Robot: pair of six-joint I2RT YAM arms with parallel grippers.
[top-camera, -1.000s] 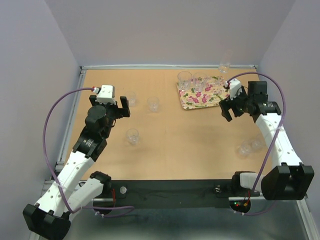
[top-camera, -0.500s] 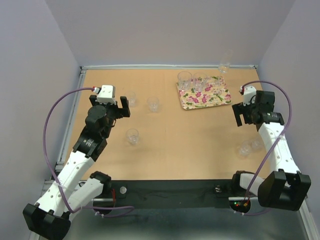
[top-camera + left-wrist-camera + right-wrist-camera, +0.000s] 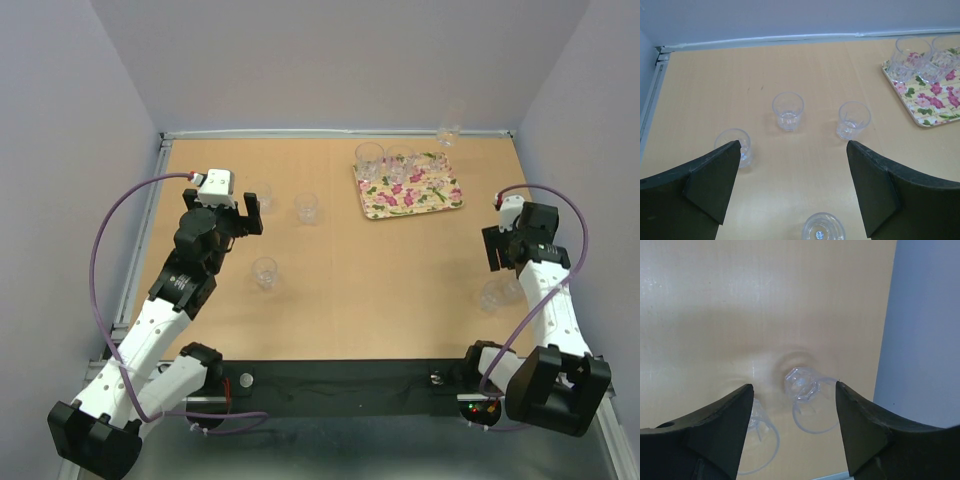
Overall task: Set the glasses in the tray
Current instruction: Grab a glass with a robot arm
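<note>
Glasses stand at the far end of the floral tray; others dot the table, and a pair sits close together by the right wall. Right gripper hovers above that pair, jaws apart and empty. The left gripper gapes wide over loose tumblers. Closing on one of two such close neighbours could topple the other.

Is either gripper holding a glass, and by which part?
Nothing is held. The left gripper and right gripper are both open and empty, each near loose glasses.
</note>
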